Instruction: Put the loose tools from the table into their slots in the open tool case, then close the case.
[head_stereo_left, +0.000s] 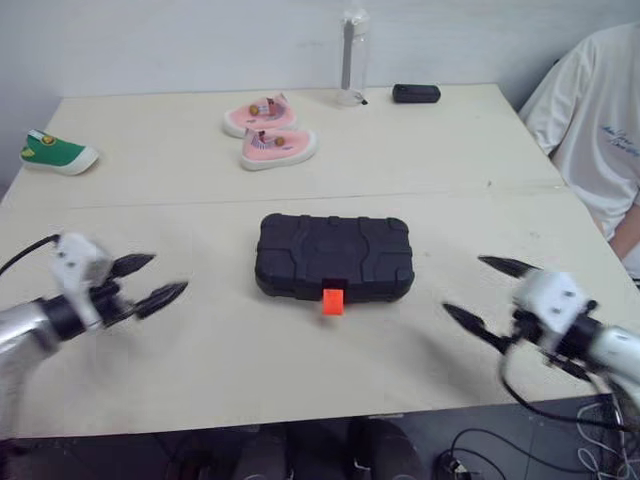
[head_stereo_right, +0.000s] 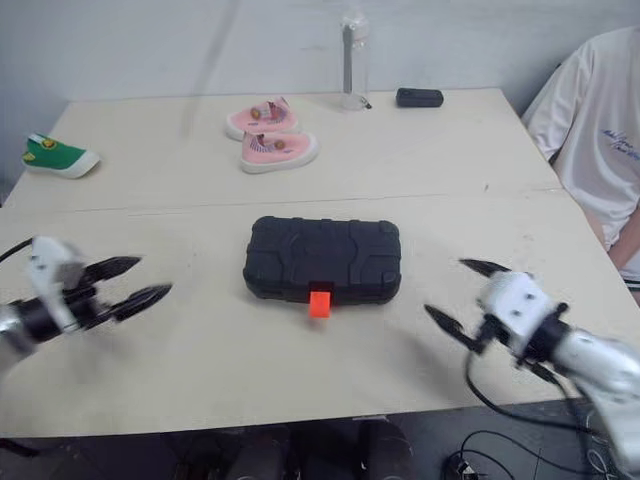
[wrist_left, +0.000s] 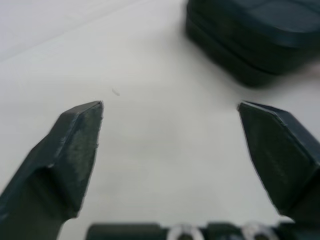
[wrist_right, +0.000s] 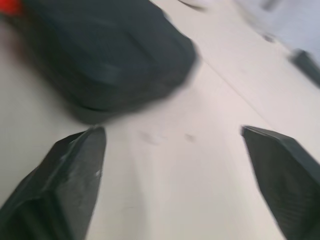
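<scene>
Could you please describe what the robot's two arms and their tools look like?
Each arm is a silvery grey tube ending in a white blocky housing with a black collar. The left tool and right tool each have two black fingers tapering to points. A thin black cable runs to the left housing; another trails under the right arm.

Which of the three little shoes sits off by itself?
The green shoe, alone at the left of the table; the pink shoes lie side by side.

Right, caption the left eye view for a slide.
Closed tool case on table between open left end effector and open right end effector.
</scene>
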